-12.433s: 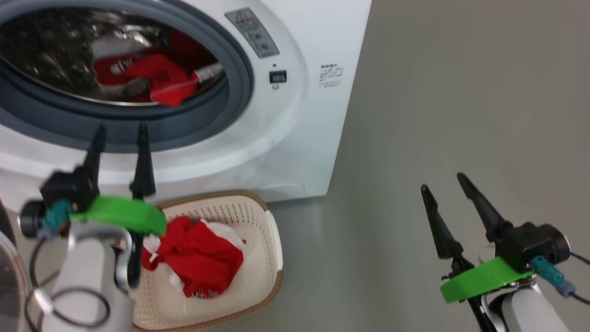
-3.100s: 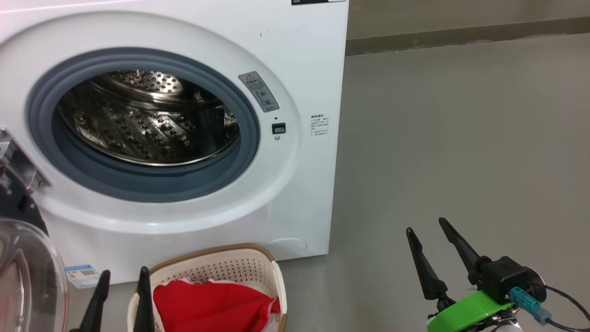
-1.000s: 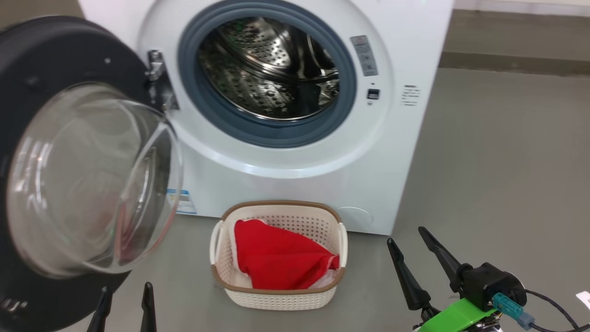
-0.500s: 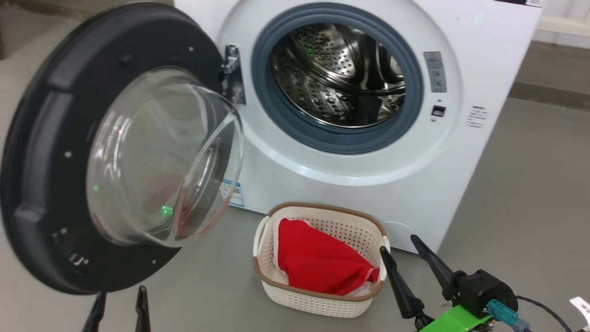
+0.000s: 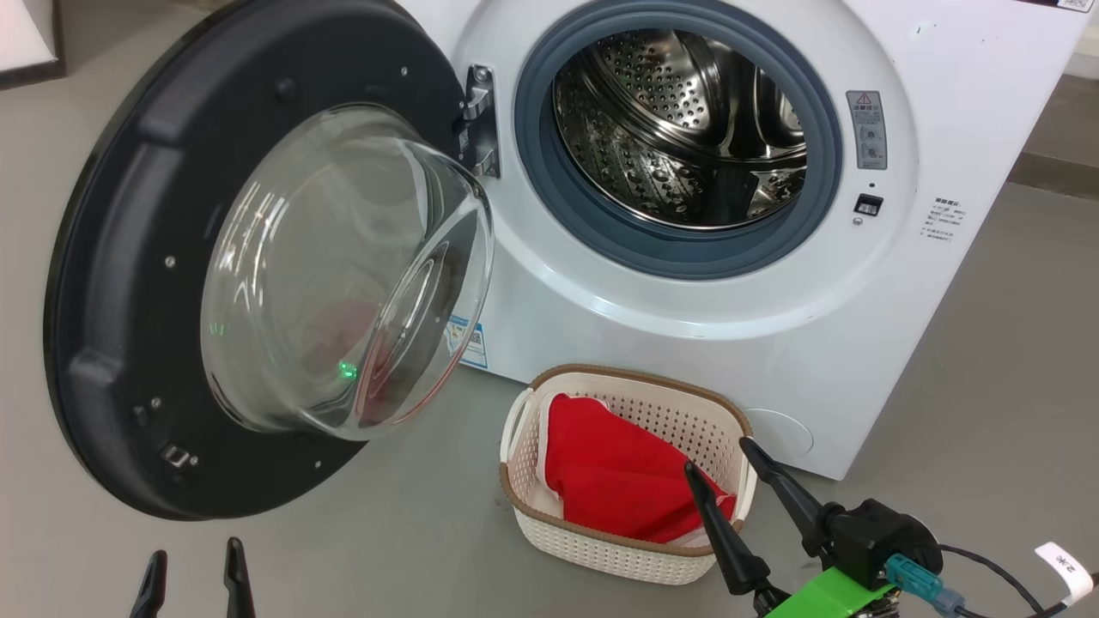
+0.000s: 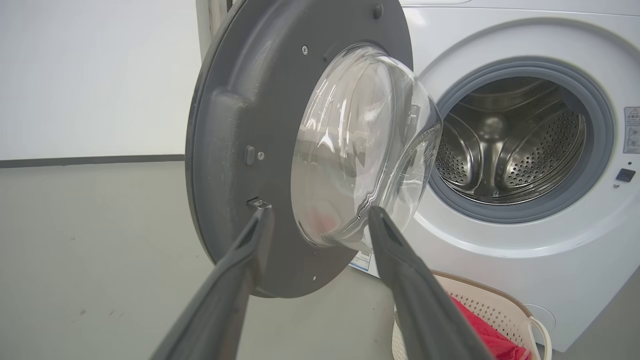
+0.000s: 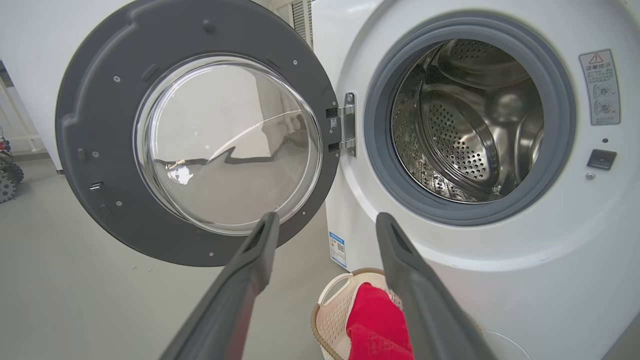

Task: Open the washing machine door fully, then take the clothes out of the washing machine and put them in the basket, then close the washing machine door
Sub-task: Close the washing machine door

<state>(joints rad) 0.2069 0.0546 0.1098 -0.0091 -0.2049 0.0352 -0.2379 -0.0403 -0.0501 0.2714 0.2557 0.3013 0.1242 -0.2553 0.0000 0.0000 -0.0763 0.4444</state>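
While the left jaws and right jaws gape wide, gripping nothing, the washing machine door (image 5: 112,257) stands open ahead of the left jaws; the clothes (image 5: 618,481) lie in the basket (image 5: 601,549) beside the right jaws.

Grey floor (image 5: 386,549): washing machine (image 5: 652,343), basket (image 5: 601,549) just beside.

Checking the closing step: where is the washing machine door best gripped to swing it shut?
Probably the washing machine door by its black rim's free edge, opposite the hinge, coming from the robot's left; the bulging glass bowl is too smooth.
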